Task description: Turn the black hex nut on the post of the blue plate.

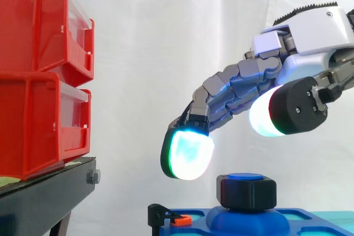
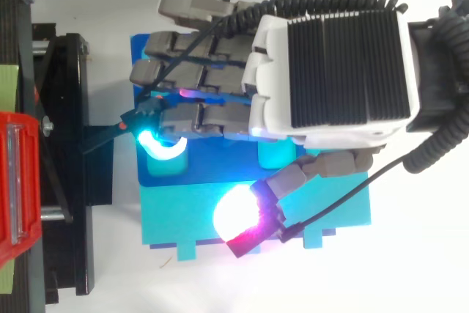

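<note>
Hand (image 1: 315,37) (image 2: 330,71): reaches in from the right of the side view and hangs above the blue plate (image 1: 249,222) without touching it. Loosely spread, gently bent, closed on nothing, with a clear gap between fingers and thumb.

Fingertips (image 1: 188,156): glowing cyan-white, pointing down and to the left. Up and to the left of the black hex nut (image 1: 246,193), near it but apart.

Thumb pad (image 1: 263,117): glowing white, higher, up and to the right of the nut, also apart.

Black hex nut: sits level on the blue post (image 1: 245,177), with the post's top showing just above it. Stands on a rounded hump in the middle of the plate.

From above: covers most of the plate (image 2: 139,53), fingers pointing to that view's left. Thumb pad (image 2: 238,218) there glowing magenta-white over a lighter teal base (image 2: 183,214) along the plate's lower edge.

Black-and-orange clip (image 1: 168,218): at the plate's left end in the side view.

Red bins (image 1: 38,75): stacked two high on the black stand (image 1: 50,189) at the left, well apart from the hand. White curtain (image 1: 166,37) behind.
</note>
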{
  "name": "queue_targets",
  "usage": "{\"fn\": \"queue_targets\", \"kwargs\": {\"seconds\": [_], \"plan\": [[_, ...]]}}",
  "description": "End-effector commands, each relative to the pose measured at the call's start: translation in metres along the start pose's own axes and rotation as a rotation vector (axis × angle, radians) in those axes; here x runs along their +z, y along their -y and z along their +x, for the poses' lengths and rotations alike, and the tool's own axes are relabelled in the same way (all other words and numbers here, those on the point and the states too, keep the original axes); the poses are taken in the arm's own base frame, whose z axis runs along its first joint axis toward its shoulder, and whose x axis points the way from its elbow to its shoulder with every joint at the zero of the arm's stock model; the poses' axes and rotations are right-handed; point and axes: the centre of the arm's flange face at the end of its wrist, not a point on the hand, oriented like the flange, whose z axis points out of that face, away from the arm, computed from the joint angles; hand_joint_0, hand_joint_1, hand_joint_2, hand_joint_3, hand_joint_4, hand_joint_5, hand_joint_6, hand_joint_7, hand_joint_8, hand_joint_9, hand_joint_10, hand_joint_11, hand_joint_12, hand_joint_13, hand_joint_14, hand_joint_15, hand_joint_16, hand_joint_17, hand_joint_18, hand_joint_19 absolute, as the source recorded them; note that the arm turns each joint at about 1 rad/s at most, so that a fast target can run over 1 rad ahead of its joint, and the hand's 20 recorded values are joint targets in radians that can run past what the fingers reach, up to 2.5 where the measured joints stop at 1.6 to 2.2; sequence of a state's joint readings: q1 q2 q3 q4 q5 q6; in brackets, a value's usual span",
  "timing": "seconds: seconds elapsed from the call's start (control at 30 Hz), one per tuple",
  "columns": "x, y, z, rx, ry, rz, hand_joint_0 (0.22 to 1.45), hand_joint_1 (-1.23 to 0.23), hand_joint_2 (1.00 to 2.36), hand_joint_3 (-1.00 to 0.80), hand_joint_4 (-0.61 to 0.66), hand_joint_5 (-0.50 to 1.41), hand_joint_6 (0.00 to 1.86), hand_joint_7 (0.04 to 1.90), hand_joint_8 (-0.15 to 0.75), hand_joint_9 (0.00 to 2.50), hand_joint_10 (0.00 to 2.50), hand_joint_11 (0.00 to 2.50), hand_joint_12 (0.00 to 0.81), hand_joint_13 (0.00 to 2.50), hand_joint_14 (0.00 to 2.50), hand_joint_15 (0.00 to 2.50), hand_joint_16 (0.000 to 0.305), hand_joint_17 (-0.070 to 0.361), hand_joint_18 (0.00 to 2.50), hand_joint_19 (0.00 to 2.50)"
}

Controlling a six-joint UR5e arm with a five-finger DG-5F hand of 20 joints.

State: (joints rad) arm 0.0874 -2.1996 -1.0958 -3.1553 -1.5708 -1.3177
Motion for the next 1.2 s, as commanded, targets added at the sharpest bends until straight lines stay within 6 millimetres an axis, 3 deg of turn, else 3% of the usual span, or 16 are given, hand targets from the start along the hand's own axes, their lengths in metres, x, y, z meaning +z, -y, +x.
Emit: {"fn": "queue_targets", "kwargs": {"seconds": [0.0, 0.43, 0.47, 0.57, 1.17], "plan": [[0.000, -0.006, 0.005, 0.000, -0.015, 0.002, 0.49, -0.40, 1.00, -0.50, 0.18, -0.20, 0.50, 0.78, 0.229, 0.26, 0.00, 0.00, 0.357, 0.10, 0.00, 0.00, 0.054, 0.121, 0.00, 0.04], [-0.001, -0.011, 0.013, 0.000, -0.034, 0.008, 0.49, -0.40, 1.00, -0.50, 0.19, -0.20, 0.50, 0.78, 0.228, 0.26, 0.00, 0.00, 0.359, 0.10, 0.00, 0.01, 0.055, 0.123, 0.00, 0.05], [-0.002, -0.009, 0.022, 0.003, -0.049, 0.012, 0.49, -0.40, 1.00, -0.50, 0.18, -0.20, 0.50, 0.78, 0.228, 0.26, 0.00, 0.00, 0.359, 0.10, 0.00, 0.00, 0.055, 0.123, 0.00, 0.05], [-0.002, -0.009, 0.024, 0.009, -0.051, 0.011, 0.49, -0.40, 1.00, -0.50, 0.19, -0.20, 0.50, 0.78, 0.228, 0.26, 0.00, 0.00, 0.359, 0.10, 0.00, 0.01, 0.055, 0.123, 0.00, 0.05], [-0.006, 0.008, 0.020, 0.032, -0.052, 0.008, 0.49, -0.40, 1.00, -0.50, 0.19, -0.20, 0.50, 0.77, 0.229, 0.26, 0.00, 0.00, 0.359, 0.10, 0.00, 0.00, 0.055, 0.123, 0.00, 0.05]]}}
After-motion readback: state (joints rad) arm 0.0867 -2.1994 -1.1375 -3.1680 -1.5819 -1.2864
